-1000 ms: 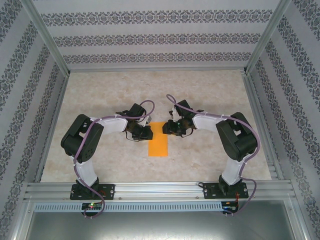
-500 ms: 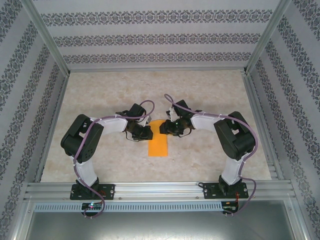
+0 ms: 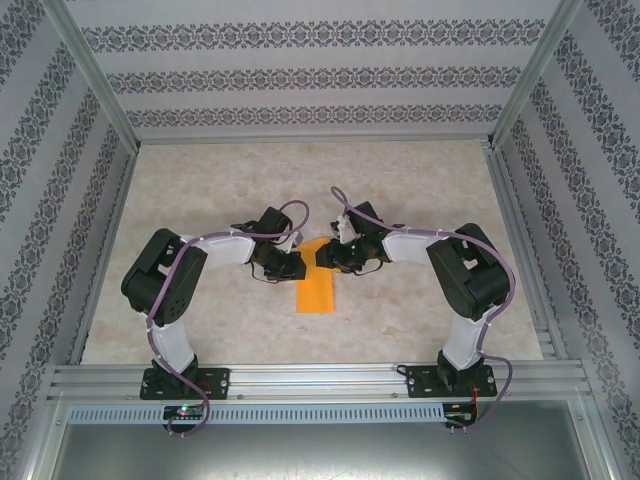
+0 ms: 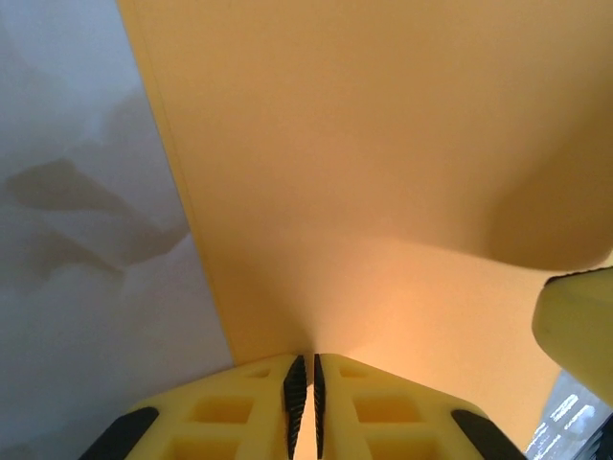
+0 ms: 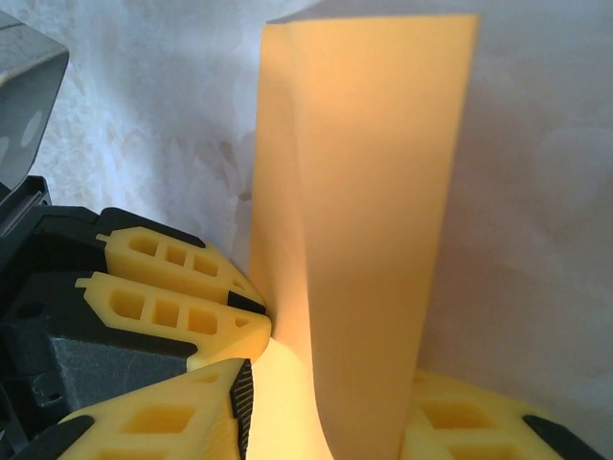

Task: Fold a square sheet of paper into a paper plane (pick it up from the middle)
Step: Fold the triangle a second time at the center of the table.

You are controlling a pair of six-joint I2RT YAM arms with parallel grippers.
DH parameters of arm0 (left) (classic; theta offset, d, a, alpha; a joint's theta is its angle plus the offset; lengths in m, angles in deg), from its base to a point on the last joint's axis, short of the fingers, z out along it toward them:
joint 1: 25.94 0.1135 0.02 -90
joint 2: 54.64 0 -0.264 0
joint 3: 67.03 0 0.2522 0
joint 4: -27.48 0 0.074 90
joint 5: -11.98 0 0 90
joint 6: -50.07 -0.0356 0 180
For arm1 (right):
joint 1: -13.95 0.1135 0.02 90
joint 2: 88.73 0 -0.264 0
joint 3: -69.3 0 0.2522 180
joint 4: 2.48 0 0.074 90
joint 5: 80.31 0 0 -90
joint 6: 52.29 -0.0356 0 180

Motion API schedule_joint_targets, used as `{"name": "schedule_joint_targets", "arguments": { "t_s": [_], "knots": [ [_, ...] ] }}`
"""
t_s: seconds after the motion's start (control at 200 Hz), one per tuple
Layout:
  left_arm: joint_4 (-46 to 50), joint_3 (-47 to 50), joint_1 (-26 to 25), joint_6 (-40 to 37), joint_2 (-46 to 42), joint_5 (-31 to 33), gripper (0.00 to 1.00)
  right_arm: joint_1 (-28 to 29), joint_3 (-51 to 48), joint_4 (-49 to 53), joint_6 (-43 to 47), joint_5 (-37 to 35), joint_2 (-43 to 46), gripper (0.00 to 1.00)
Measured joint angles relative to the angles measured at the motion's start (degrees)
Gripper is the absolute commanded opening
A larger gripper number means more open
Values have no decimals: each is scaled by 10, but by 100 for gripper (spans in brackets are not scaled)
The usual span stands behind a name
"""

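The square sheet of paper (image 3: 316, 290) lies at the table's middle as a narrow orange strip, folded over, with its far end lifted. My left gripper (image 3: 299, 264) is at its left edge, nearly closed, its fingertips resting on top of the paper just inside the edge (image 4: 383, 172), which runs under the left finger. My right gripper (image 3: 322, 258) is just right of it, open. A raised flap of the paper (image 5: 374, 240) curls up between its fingers (image 5: 330, 383) and leans on the right one. The left gripper's fingers (image 5: 172, 316) sit close by on the left.
The marble-patterned tabletop (image 3: 420, 180) spreads around the paper. Aluminium frame rails (image 3: 320, 378) run along the near edge and up the sides. Patterned walls (image 3: 320, 75) close in the back and both sides.
My right gripper has moved a little left, closer to the left gripper. The paper's far end has curled up from flat. The left arm has stayed in place.
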Motion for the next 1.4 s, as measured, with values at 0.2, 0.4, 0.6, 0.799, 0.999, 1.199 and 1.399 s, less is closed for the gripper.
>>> {"name": "schedule_joint_targets", "arguments": {
  "t_s": [0.2, 0.4, 0.6, 0.799, 0.999, 1.199, 1.399],
  "knots": [
    [9, 3, 0, 1, -10, 1, 29, 0, -13, -28, -14, 14, 0, 25],
    [39, 5, 0, 4, -28, 5, 42, 0, -29, -50, -25, 27, 0, 9],
    [78, 4, 0, 9, -50, 9, 58, -1, -39, -79, -41, 43, 1, 3],
    [119, 3, 1, 10, -105, 33, 69, -7, -44, -110, -70, 62, 15, 2],
    [124, 13, 1, 29, -179, 48, 72, -20, -52, -164, -119, 91, 38, 0],
    [103, 59, 3, 69, -230, 47, 76, -32, -62, -226, -177, 117, 52, 0],
    [37, 118, 16, 121, -274, 27, 76, -41, -77, -304, -249, 138, 57, 0]
  ]
}}
